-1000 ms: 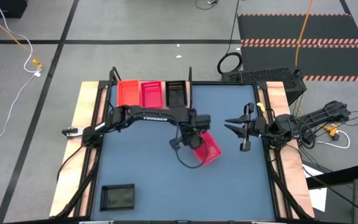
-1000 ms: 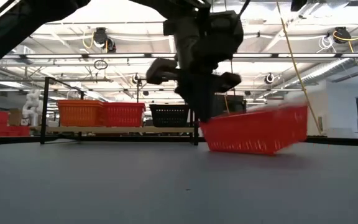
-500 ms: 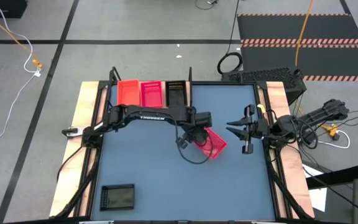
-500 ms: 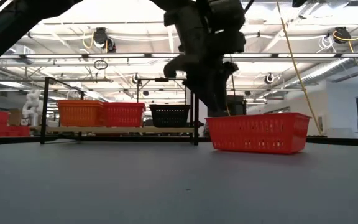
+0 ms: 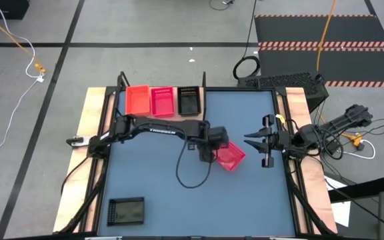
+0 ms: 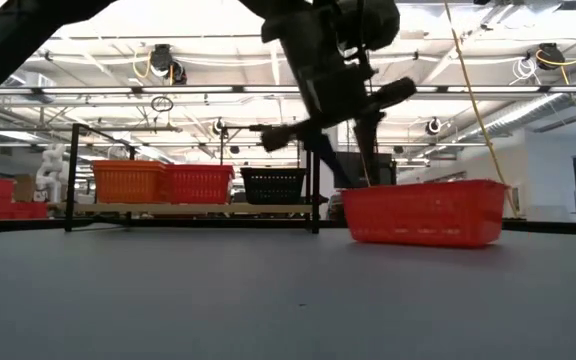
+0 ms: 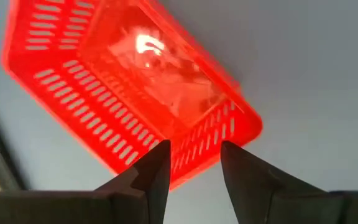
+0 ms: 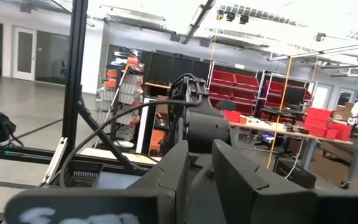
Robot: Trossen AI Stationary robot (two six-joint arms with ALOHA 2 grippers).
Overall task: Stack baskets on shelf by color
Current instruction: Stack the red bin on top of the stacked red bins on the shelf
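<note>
Left gripper: above the near edge of a red basket, fingers parted, holding nothing.
Red basket: flat on the table, mid-right.
Shelf: orange, pink, black baskets in a row.
Right gripper: waiting at the right edge, fingers spread.

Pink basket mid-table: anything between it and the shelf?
Yes, the left arm. The pink basket sits flat on the table. The left gripper hovers at its near edge, jaws open.
</note>
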